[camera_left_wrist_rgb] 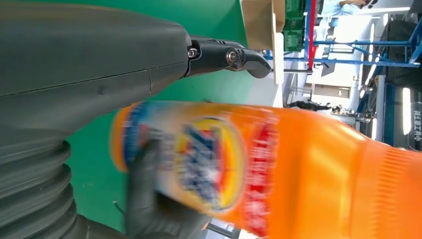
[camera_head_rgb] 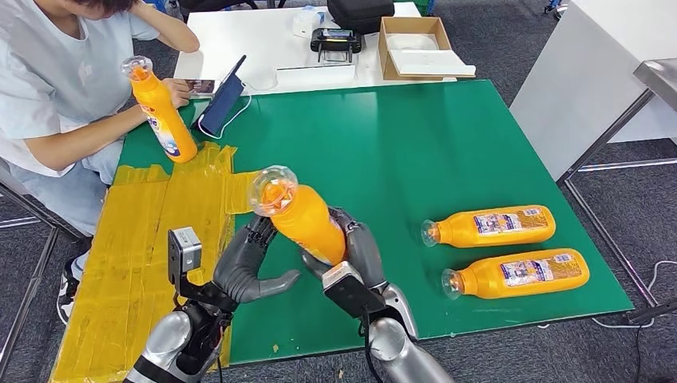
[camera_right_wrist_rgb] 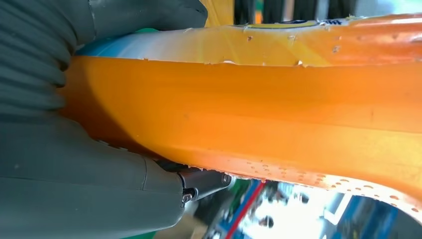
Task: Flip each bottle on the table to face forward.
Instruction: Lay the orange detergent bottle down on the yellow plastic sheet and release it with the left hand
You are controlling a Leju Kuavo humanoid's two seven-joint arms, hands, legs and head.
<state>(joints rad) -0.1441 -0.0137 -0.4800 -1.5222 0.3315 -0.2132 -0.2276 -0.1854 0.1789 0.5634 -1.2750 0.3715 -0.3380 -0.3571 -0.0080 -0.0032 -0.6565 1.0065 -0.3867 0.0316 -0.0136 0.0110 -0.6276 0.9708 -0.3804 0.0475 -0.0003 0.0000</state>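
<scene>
Low in the middle of the head view, the right hand grips the lower body of an orange bottle, which is lifted off the green table and tilted, its clear cap pointing to the upper left of the frame. The left hand sits just left of it, its dark fingers reaching up near the bottle's side below the cap while the thumb juts toward the right hand; it does not hold the bottle. In the left wrist view the bottle's label fills the middle, blurred, with a dark finger lying across it. In the right wrist view the bottle's orange side runs across the frame, pressed against the grey hand. At the right of the head view two more bottles lie flat on the table, labels up, caps pointing left: one higher, one lower. At the upper left a fourth bottle stands upright by the yellow taped patch, in front of a seated person.
</scene>
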